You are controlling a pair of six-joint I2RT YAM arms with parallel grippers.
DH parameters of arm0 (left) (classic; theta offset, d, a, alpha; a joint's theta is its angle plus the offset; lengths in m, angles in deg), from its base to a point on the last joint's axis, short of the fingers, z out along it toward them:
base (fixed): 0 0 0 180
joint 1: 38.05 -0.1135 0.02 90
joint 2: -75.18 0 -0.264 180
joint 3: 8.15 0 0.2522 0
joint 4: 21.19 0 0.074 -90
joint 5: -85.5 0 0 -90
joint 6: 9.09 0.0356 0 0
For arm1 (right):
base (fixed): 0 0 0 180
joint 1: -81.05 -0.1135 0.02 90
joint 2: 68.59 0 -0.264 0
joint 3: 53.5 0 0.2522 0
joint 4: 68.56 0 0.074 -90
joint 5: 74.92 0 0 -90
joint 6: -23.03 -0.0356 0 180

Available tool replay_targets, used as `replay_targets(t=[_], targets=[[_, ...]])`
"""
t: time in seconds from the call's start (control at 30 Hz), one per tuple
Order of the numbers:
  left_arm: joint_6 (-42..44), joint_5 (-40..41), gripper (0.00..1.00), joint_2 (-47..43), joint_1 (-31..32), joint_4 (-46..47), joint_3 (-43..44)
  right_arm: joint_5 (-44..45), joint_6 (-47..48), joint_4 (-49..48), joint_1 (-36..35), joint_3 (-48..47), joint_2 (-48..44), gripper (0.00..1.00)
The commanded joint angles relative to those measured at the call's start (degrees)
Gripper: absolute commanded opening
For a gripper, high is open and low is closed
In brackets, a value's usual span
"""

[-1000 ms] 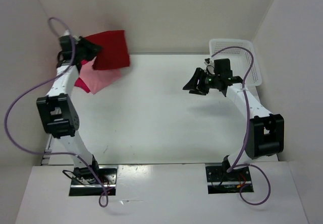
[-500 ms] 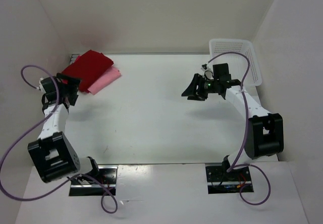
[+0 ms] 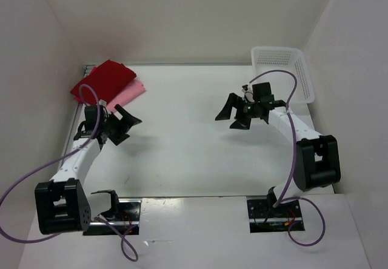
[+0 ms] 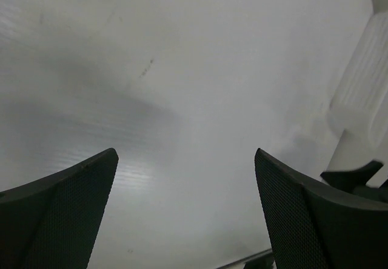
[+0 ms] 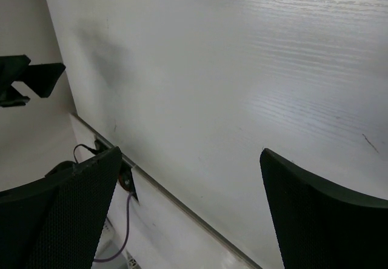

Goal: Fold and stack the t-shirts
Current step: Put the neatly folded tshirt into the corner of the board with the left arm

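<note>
T-shirts (image 3: 104,81) piled far-left, long axis near-left to far-right (red topmost)

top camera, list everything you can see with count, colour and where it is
dark red t-shirt: 1, dark red, far left corner, lying on top of the pink one
light pink t-shirt: 1, light pink, far left corner, sticking out from under the red one on its right
basket: 1, white mesh, far right corner
table: 1, white, under everything
cables: 2, purple, one looping along each arm
arms: 2, white with black joints, left and right, bolted at the near edge
left end effector: 1, black, open and empty, just in front of the shirts
right end effector: 1, black, open and empty, over bare table near the basket
</note>
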Motion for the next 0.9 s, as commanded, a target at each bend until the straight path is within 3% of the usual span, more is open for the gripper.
replay_targets(t=[0.0,0.2,0.43,0.7,0.87], targets=[[4.49,-3.29,1.0,-4.26,2.73,-3.39,-0.31,3.1,-1.35,-1.71,-2.67,0.05,0.2,1.0],[6.43,-7.33,1.0,-6.54,6.6,-7.26,0.84,4.14,-3.46,-3.82,-5.48,2.34,-1.63,1.0],[4.59,-7.43,1.0,-13.14,7.83,-11.12,-5.13,4.15,-6.44,-3.2,-6.1,6.19,-7.7,1.0],[-0.6,-7.78,1.0,-18.59,11.0,-7.26,-8.92,3.01,-9.43,-4.77,-6.63,13.67,-12.27,1.0],[-1.13,-8.39,1.0,-19.12,11.0,-7.26,-7.87,3.54,-8.12,-4.25,-7.15,12.27,-11.66,1.0]])
